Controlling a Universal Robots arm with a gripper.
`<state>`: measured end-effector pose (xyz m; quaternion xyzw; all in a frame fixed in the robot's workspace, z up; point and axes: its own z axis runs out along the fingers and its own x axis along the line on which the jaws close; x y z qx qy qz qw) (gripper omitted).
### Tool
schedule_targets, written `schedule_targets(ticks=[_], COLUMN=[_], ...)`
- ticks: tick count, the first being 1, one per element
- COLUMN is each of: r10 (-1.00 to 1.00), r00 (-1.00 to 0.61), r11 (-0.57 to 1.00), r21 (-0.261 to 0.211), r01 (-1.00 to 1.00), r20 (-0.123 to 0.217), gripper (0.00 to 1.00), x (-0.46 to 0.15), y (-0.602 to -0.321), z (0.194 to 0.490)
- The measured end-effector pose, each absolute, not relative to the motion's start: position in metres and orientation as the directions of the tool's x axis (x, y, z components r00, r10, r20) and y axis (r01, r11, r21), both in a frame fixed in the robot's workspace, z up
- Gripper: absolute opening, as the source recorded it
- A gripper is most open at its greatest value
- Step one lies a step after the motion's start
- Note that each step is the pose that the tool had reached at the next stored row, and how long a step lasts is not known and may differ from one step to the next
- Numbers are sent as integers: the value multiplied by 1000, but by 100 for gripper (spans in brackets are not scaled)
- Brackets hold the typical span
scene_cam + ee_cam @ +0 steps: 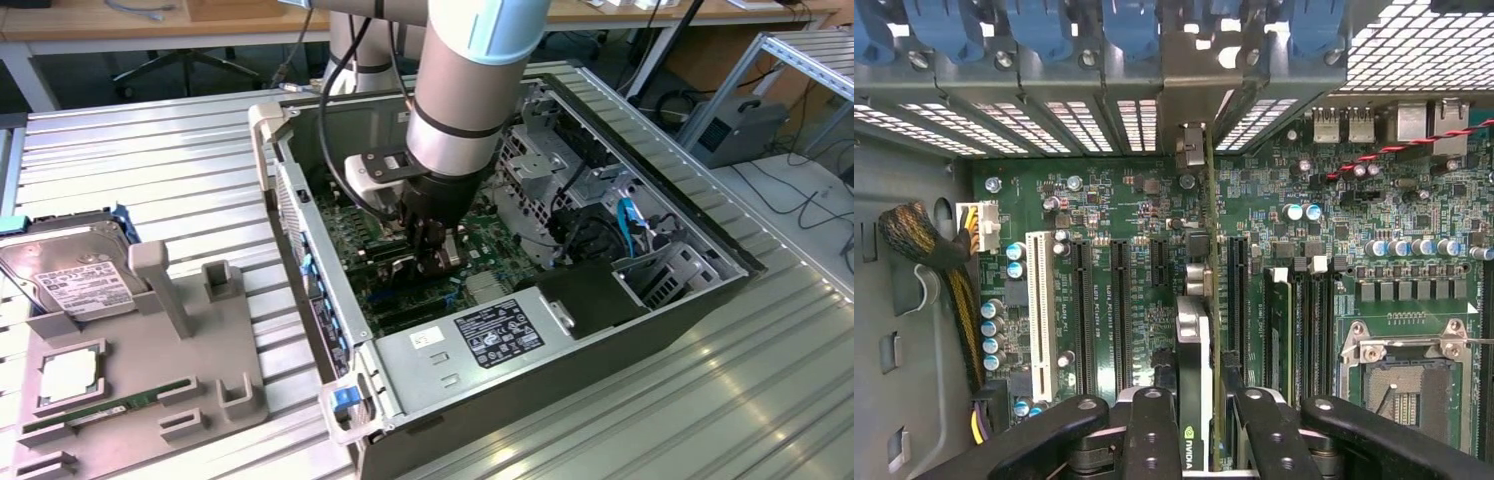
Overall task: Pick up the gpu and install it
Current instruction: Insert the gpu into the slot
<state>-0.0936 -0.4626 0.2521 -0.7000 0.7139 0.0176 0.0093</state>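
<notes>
Wrist view shows you the gpu (pixel 1194 340) standing on edge between the fingers, its silver bracket (pixel 1192 148) at the far end, close to the row of vented rear covers (pixel 1139 125). Your gripper (pixel 1199 405) is narrow, clamped on the card's two flat faces near the end away from the bracket, with a finger (pixel 1152 425) on each side. Beneath the card lies the motherboard (pixel 1144 215) with its long black slots (pixel 1122 305). I cannot tell whether the card's lower edge has met a slot or hangs just above one. In the exterior view the arm reaches deep into the open case (pixel 441 385), with the gripper near the middle of the board. At eight o'clock from the case in that view sits the grey tray (pixel 174 370), with the hard drive (pixel 67 270) at its eleven o'clock and the memory stick (pixel 114 408) at its seven o'clock. I judge the card stiff and fairly light but fragile. Its flat faces give your pads a sure hold, the contact edge and small parts are best left untouched, and a hold this far off-centre may let it tip.
</notes>
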Motion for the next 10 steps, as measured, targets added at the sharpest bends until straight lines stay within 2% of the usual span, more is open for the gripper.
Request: schedule_targets(ticks=[10], r10=[-999], r00=[-19], r11=[19], r21=[3], r01=[-1000], r20=[-40], gripper=[27], x=[-95], y=[-463], z=[250])
